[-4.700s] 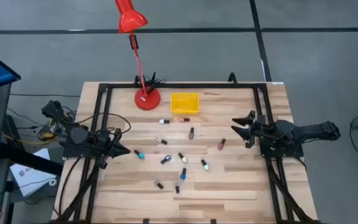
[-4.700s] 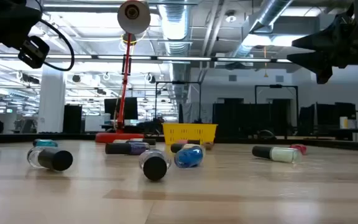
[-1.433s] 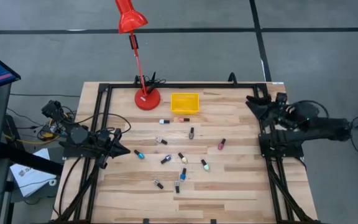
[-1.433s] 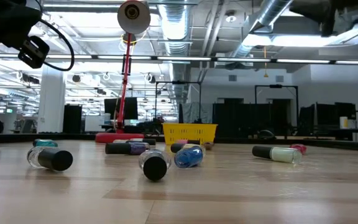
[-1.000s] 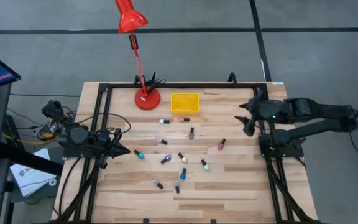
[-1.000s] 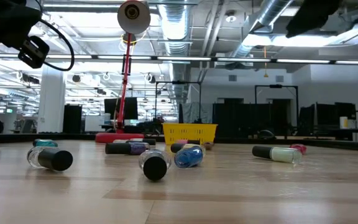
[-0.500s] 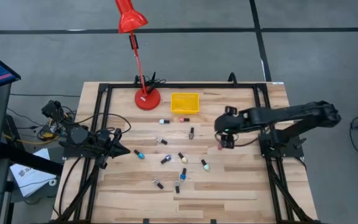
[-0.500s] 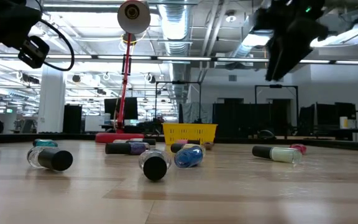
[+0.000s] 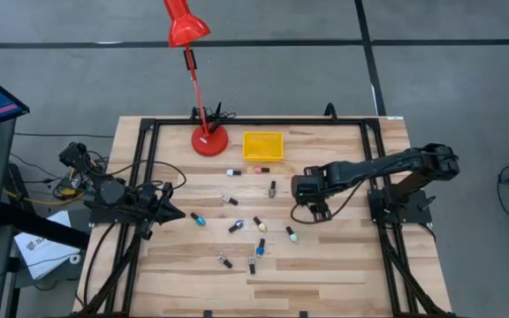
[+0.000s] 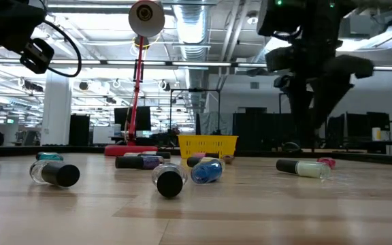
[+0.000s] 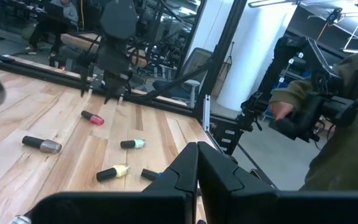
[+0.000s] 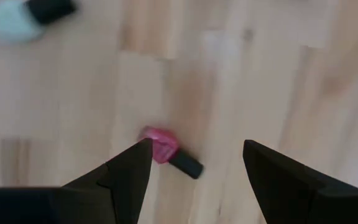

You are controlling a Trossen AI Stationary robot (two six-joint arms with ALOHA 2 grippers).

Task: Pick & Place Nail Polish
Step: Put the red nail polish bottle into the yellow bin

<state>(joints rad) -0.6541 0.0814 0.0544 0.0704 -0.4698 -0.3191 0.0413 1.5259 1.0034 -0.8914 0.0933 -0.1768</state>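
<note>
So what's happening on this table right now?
The right gripper hangs open above a pink nail polish bottle lying on the wooden table, not yet gripping it. Other bottles lie scattered mid-table; the yellow bin sits at the far edge. The left gripper waits shut at the left side.

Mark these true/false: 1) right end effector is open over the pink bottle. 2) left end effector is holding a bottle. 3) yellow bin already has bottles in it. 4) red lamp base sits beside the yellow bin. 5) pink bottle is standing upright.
1) True: the right end effector hangs open above the pink bottle, not gripping it.
2) False: the left end effector is shut on nothing, parked at the table's left edge.
3) False: the yellow bin looks empty from above.
4) True: the red lamp base is just left of it.
5) False: it lies on its side.
</note>
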